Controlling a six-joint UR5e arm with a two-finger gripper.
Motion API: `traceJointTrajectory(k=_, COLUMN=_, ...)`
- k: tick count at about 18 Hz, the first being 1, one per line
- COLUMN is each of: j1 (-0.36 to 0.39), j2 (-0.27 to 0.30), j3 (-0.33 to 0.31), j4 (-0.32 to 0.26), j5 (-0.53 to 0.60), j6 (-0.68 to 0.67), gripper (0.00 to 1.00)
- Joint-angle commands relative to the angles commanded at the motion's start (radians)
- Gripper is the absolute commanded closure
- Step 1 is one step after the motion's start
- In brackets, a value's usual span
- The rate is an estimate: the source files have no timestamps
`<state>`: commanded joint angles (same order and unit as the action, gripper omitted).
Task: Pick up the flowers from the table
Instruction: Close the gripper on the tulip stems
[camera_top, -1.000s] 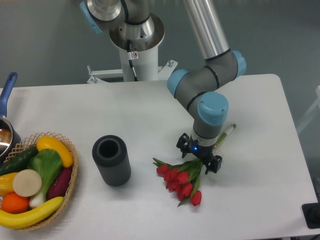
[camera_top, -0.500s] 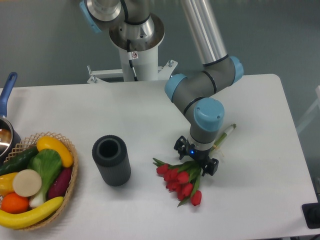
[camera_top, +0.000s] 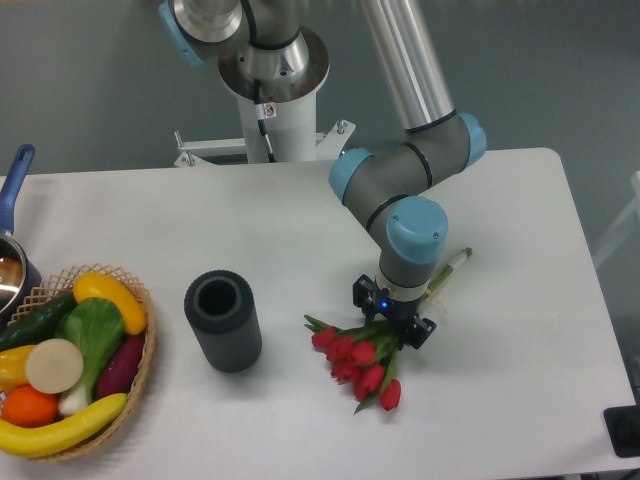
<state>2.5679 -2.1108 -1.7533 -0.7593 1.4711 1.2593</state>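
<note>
Matt white table (camera_top: 300, 220); glossy plastic-looking red tulips (camera_top: 358, 358); woven wicker basket (camera_top: 140, 350); matt dark grey cylinder vase (camera_top: 222, 322); smooth silver metal arm tube (camera_top: 402, 55).

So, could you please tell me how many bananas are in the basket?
1 visible. One banana lies along the front rim of the basket. Others may be hidden beneath the produce.

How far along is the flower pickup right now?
Approach looks done: the gripper is down over the flowers, straddling the stems just above the blooms. Whether the fingers have closed cannot be told. The bunch lies on the table, so the lift is left.
</note>
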Motion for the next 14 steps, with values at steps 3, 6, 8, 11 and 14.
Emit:
traceJointTrajectory(k=3, j1=0.000, j2=0.003, j3=0.005, j4=0.000, j5=0.000, j6=-0.011, gripper=0.45)
traceJointTrajectory(k=6, j1=0.000, j2=0.006, j3=0.003, j4=0.000, j5=-0.002, j6=-0.021, gripper=0.53)
traceJointTrajectory(k=8, j1=-0.002, j2=0.006, j3=0.003, j4=0.000, j5=-0.002, j6=-0.052, gripper=0.58)
traceJointTrajectory(k=11, j1=-0.003, j2=0.006, j3=0.003, j4=0.000, j5=0.000, j6=-0.064, gripper=0.64)
traceJointTrajectory(k=14, j1=-0.003, j2=0.008, j3=0.003, j4=0.000, j5=0.000, j6=-0.075, gripper=0.68)
